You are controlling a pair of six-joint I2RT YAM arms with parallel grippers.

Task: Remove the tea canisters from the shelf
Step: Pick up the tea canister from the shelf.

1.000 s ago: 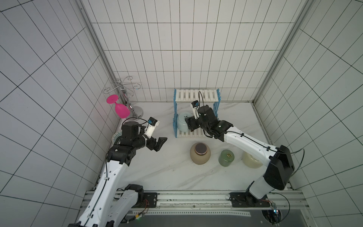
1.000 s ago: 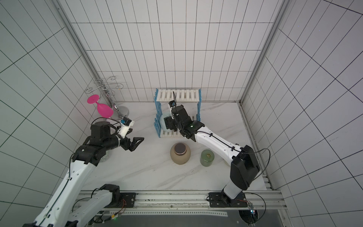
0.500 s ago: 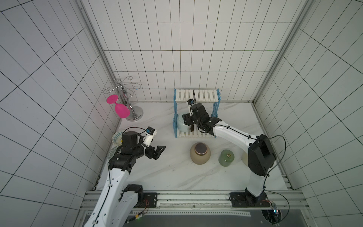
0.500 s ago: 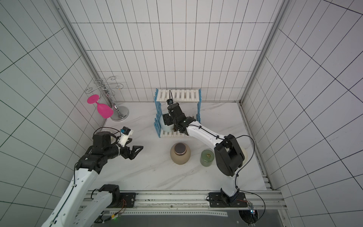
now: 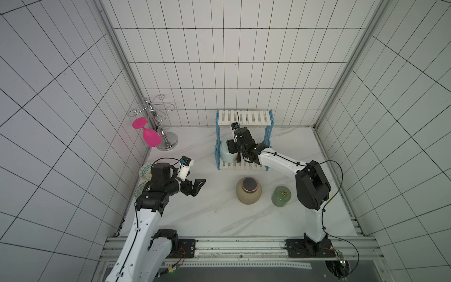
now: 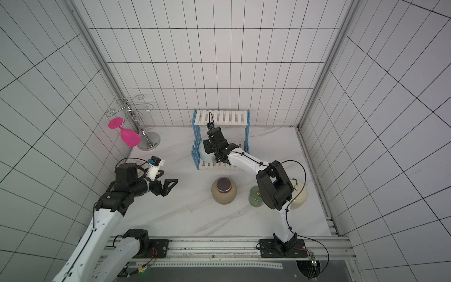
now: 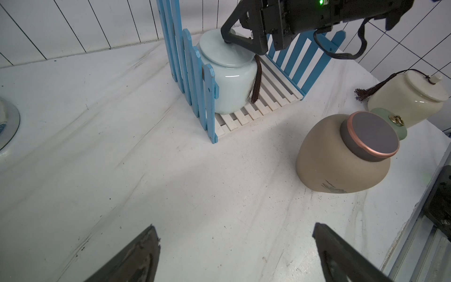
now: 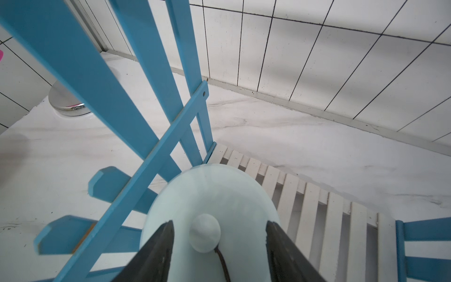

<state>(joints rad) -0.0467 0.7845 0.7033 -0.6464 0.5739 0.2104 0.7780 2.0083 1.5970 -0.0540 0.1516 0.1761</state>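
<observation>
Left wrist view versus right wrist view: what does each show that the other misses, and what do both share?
Left wrist only: the tan ceramic jar with dark flat lid, the small green cylindrical jar and the large cream ceramic jar with tassel, all standing on the white marbled table, plus the open left tool. Right wrist only: the round lid knob sitting clear between the right tool's open jaws. Both: that tool over the pale blue ceramic jar on the lower board of the white-and-blue slatted shelf.
</observation>
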